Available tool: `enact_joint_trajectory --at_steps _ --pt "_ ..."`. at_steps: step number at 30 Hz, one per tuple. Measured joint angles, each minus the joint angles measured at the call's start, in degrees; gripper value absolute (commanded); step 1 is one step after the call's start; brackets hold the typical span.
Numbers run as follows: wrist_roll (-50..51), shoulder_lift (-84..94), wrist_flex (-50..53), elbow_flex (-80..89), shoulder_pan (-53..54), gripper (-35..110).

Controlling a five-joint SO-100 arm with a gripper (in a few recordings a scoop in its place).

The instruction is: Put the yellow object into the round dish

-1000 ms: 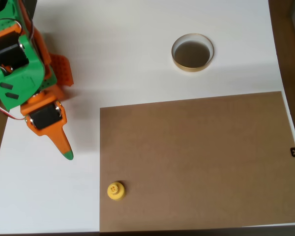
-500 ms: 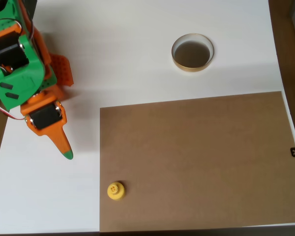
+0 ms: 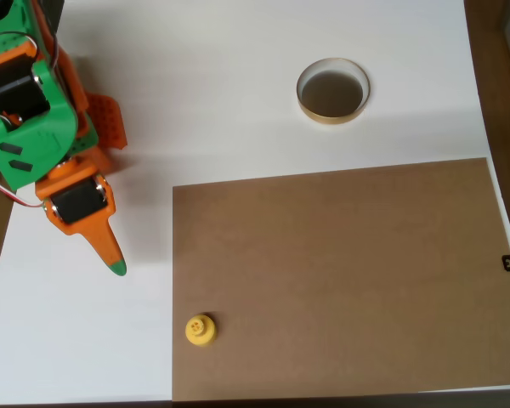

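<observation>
Remaining unchanged: tool (image 3: 110, 259), yellow object (image 3: 201, 330), round dish (image 3: 332, 91).

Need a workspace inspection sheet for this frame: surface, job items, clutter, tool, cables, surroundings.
Surface: white table with a brown board at lower right.
Job's things: yellow piece sits on the board's left edge, near its lower corner; dish stands apart on the table above the board, nothing in it.
Clutter: nothing seen.
Tool: tool at left, off the board, holding nothing; open or shut cannot be told.
Cables: red wire at the arm.
Surroundings: wooden floor at right.
</observation>
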Motion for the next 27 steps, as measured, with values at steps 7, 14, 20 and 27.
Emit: enact_joint_trajectory --at_steps 7,14,20,27 --pt "0.0 0.0 0.0 0.0 0.0 0" --pt "0.0 0.0 0.0 0.0 0.0 0" --pt "0.53 0.0 0.0 0.0 0.0 1" --pt "-2.64 0.0 0.79 0.0 0.0 6"
